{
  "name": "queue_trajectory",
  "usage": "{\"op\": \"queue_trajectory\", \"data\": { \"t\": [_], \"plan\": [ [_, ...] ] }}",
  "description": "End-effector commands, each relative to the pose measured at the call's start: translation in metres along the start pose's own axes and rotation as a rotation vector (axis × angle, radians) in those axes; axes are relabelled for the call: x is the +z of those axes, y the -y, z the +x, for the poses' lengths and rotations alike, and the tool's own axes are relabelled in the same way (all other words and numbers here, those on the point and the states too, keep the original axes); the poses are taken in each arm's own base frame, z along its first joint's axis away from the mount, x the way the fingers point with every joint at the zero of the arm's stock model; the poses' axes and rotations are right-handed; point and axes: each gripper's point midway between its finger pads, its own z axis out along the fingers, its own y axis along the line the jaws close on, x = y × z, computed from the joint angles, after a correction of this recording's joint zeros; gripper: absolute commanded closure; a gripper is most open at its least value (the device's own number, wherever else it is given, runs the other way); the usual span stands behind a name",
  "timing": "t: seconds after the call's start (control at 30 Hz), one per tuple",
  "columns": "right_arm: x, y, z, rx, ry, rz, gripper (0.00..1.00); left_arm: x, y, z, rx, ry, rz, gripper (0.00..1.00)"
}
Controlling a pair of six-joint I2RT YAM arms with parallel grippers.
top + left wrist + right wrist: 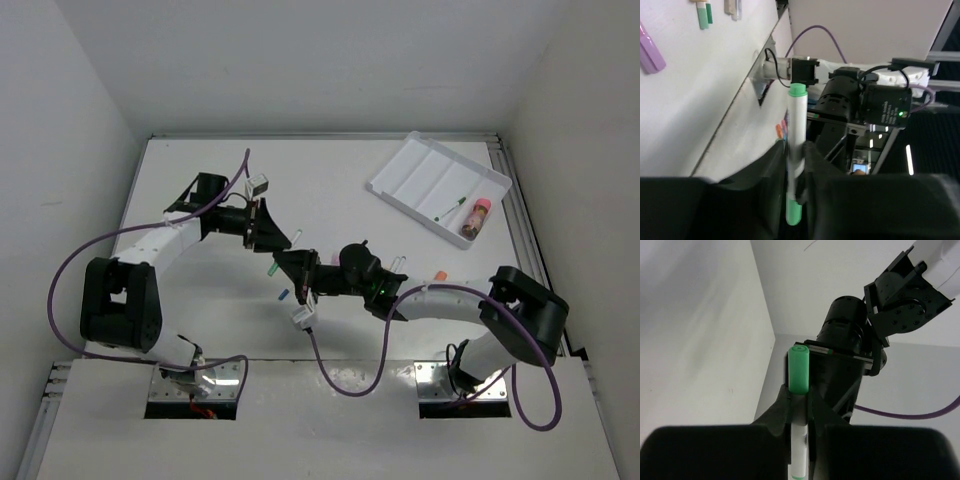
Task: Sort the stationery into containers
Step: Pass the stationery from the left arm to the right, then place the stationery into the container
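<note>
The green-capped marker [798, 374] is gripped, long axis across the fingers, by the right end effector [799, 394] and is being let go by the facing left end effector [796, 161]. The tray [418, 168] is found well apart, nearer the right one.

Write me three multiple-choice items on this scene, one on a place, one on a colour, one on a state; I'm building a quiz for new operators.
1. Where on the table does the white tray lie in the top view?
A. far right
B. near left
C. centre

2. What colour are the caps of the marker in the left wrist view?
A. red
B. green
C. black

3. How is the left end effector?
A. open and empty
B. opening around the marker
C. resting in the tray

Key:
1 A, the tray sits by the far right corner.
2 B, both ends show green.
3 B, its fingers are letting go of the marker's barrel.
</note>
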Motion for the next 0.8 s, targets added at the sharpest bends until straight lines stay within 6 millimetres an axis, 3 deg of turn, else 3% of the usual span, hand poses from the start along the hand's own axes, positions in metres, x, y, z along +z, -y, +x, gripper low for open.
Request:
{"op": "queue_trajectory", "data": {
  "t": [0.0, 0.03, 0.07, 0.17, 0.23, 0.27, 0.3, 0.33, 0.37, 0.4, 0.43, 0.47, 0.5, 0.53, 0.57, 0.6, 0.63, 0.67, 0.7, 0.73, 0.77],
  "plan": [
    [-0.003, 0.042, -0.013, -0.024, 0.052, 0.124, 1.00, -0.001, 0.013, 0.005, 0.071, -0.003, 0.021, 0.61],
    [-0.004, 0.045, -0.014, -0.014, 0.053, 0.138, 1.00, -0.003, 0.012, 0.002, 0.083, 0.018, 0.005, 0.38],
    [-0.006, 0.050, -0.015, 0.003, 0.054, 0.155, 1.00, -0.006, 0.013, 0.001, 0.087, 0.027, 0.003, 0.25],
    [-0.020, 0.075, -0.006, 0.108, -0.004, 0.247, 1.00, -0.026, 0.004, -0.023, 0.132, 0.134, -0.103, 0.00],
    [-0.034, 0.102, 0.019, 0.340, -0.133, 0.347, 1.00, -0.046, -0.007, -0.035, 0.139, 0.189, -0.178, 0.00],
    [-0.064, 0.136, 0.073, 0.675, -0.351, 0.431, 1.00, -0.068, -0.017, -0.053, 0.190, 0.262, -0.291, 0.00],
    [-0.062, 0.106, 0.073, 0.705, -0.397, 0.313, 1.00, -0.072, -0.021, -0.059, 0.200, 0.283, -0.336, 0.00],
    [-0.074, 0.148, 0.089, 0.934, -0.424, 0.444, 1.00, -0.081, -0.024, -0.064, 0.227, 0.315, -0.385, 0.00],
    [-0.092, 0.146, 0.116, 1.055, -0.531, 0.490, 1.00, -0.092, -0.023, -0.070, 0.286, 0.360, -0.445, 0.00],
    [-0.125, 0.144, 0.156, 1.147, -0.653, 0.566, 1.00, -0.110, -0.034, -0.086, 0.349, 0.439, -0.586, 0.00],
    [-0.139, 0.128, 0.169, 1.331, -0.738, 0.586, 1.00, -0.120, -0.040, -0.091, 0.419, 0.476, -0.672, 0.00],
    [-0.156, 0.117, 0.185, 1.414, -0.803, 0.616, 1.00, -0.126, -0.025, -0.094, 0.536, 0.536, -0.742, 0.00],
    [-0.195, 0.096, 0.211, 1.506, -0.933, 0.669, 1.00, -0.145, -0.023, -0.109, 0.644, 0.624, -0.870, 0.00],
    [-0.207, 0.089, 0.221, 1.628, -0.959, 0.747, 1.00, -0.151, -0.030, -0.108, 0.682, 0.638, -0.930, 0.00],
    [-0.222, 0.079, 0.230, 1.696, -0.997, 0.787, 1.00, -0.141, -0.017, -0.105, 0.794, 0.618, -0.949, 0.00],
    [-0.252, 0.061, 0.245, 1.768, -1.071, 0.830, 1.00, -0.146, -0.017, -0.107, 0.821, 0.629, -0.998, 0.00],
    [-0.260, 0.053, 0.256, 1.854, -1.093, 0.888, 1.00, -0.142, -0.016, -0.106, 0.845, 0.611, -1.008, 0.00],
    [-0.289, 0.041, 0.271, 1.898, -1.149, 0.966, 1.00, -0.142, -0.018, -0.105, 0.866, 0.591, -1.024, 0.00],
    [-0.297, 0.036, 0.277, 1.962, -1.152, 0.980, 1.00, -0.140, -0.019, -0.104, 0.873, 0.577, -1.027, 0.00],
    [-0.304, 0.016, 0.290, 2.054, -1.194, 1.041, 1.00, -0.137, -0.022, -0.104, 0.876, 0.559, -1.029, 0.00],
    [-0.322, 0.005, 0.300, 2.133, -1.193, 1.082, 1.00, -0.134, -0.024, -0.102, 0.880, 0.543, -1.029, 0.00]
  ]
}}
